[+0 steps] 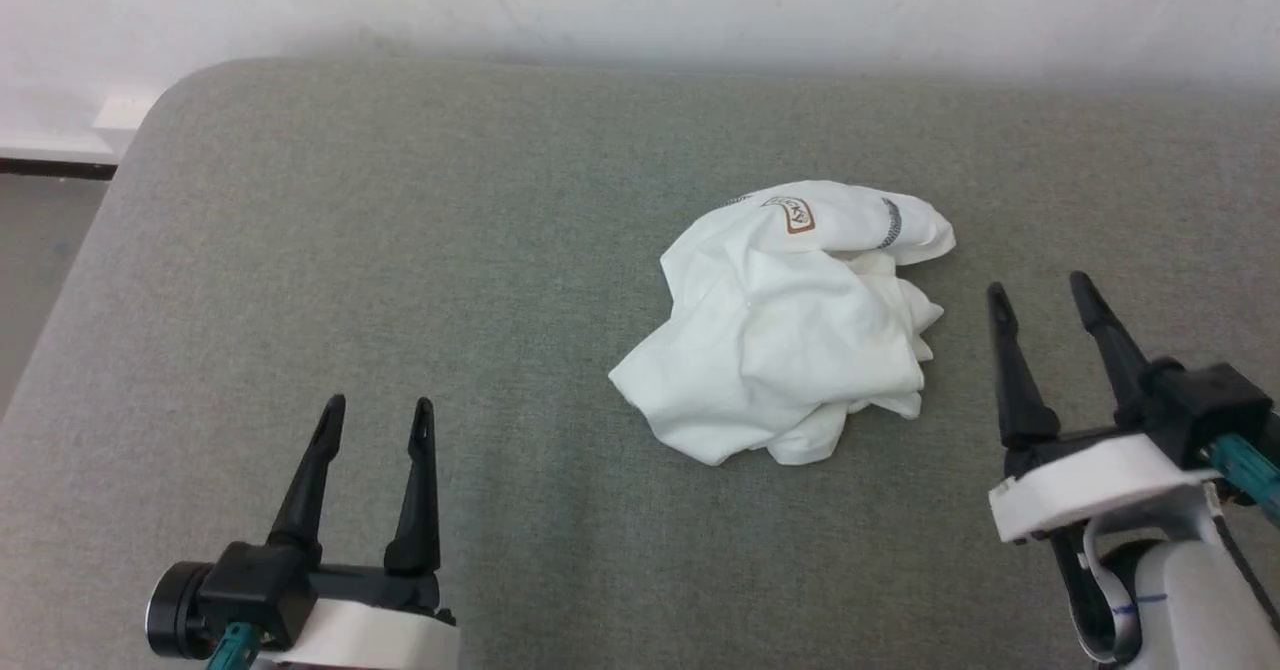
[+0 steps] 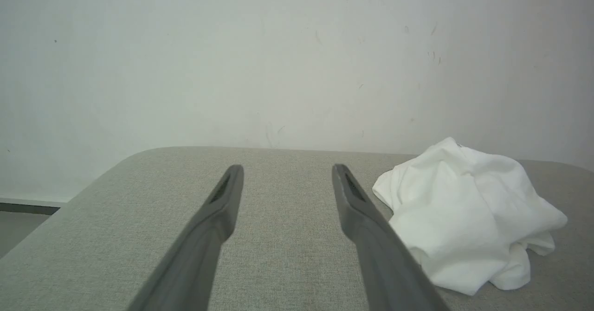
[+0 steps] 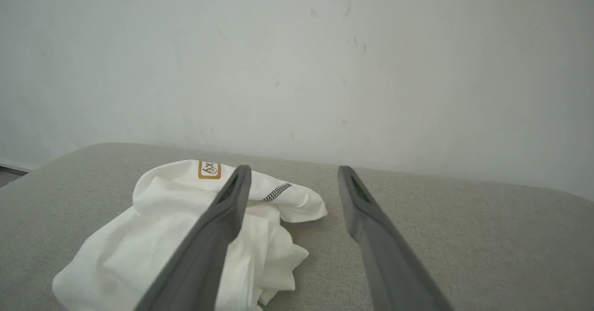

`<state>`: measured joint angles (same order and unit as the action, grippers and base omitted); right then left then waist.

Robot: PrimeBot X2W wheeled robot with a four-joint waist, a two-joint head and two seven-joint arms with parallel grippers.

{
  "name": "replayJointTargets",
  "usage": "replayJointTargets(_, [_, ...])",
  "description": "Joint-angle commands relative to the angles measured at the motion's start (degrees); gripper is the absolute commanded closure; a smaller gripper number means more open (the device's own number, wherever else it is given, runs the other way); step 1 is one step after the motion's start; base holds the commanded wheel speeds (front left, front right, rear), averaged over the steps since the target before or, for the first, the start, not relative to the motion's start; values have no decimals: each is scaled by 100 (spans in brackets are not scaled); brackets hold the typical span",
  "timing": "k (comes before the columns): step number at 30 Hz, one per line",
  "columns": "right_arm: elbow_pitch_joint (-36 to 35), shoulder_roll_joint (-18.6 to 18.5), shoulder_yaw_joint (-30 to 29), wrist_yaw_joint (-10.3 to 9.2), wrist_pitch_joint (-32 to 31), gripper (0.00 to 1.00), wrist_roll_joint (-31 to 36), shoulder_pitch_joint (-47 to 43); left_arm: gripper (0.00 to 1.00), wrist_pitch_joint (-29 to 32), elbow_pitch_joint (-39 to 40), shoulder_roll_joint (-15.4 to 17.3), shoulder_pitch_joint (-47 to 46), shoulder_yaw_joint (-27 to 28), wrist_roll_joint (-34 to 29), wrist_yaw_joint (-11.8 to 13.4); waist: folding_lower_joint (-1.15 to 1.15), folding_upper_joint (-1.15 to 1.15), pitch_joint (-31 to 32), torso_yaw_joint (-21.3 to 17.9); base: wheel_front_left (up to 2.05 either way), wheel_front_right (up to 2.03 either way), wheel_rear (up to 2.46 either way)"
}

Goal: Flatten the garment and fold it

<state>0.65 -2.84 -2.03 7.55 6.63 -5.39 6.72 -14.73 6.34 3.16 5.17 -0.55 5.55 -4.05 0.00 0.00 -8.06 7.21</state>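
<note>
1. Garment [image 1: 790, 325] sits crumpled in a white heap on the grey cushion [image 1: 400, 250], a bit right of centre, with its brown-bordered patch [image 1: 797, 215] at the far edge
2. We see our left gripper [image 1: 380, 407] spread wide, holding nothing, well apart from the heap
3. Our right gripper [image 1: 1038, 288] is splayed wide as well, empty, near the heap's right side

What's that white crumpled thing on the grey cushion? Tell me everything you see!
It's a white shirt of thin, soft-looking cloth, scrunched into a wrinkly heap, not flat or folded. At its far side are a small brown-edged patch and a dark zigzag seam. It lies on the grey cushion, right of the middle. Nothing else touches it.
</note>
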Motion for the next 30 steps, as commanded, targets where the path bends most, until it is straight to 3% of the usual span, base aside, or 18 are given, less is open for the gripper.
replayJointTargets(1, [85,-4,31,-6,-115,0,77,142,0,-27,-19,-27,-106,-17,25,-34,0,0,-75,85,0,0,0])
replayJointTargets(19, [1809,-4,220,-6,-1242,0,303,761,0,-27,-153,-28,-353,-171,172,-40,0,0,-328,539,0,0,0])
replayJointTargets(20, [1848,-4,219,-6,-1246,55,270,774,0,-27,-156,-28,-356,-171,174,-40,0,0,-331,548,0,0,0])
replayJointTargets(21, [1873,-4,223,-6,-1242,73,251,785,0,-27,-159,-28,-358,-169,177,-40,0,0,-330,554,0,0,0])
replayJointTargets(22, [1890,-4,232,-6,-1231,100,229,793,0,-27,-162,-28,-358,-168,178,-40,0,0,-327,557,0,0,0])
replayJointTargets(30, [1740,-4,313,-6,-954,100,217,905,0,-27,-212,-28,-294,-169,181,-5,0,0,-182,441,0,0,0])
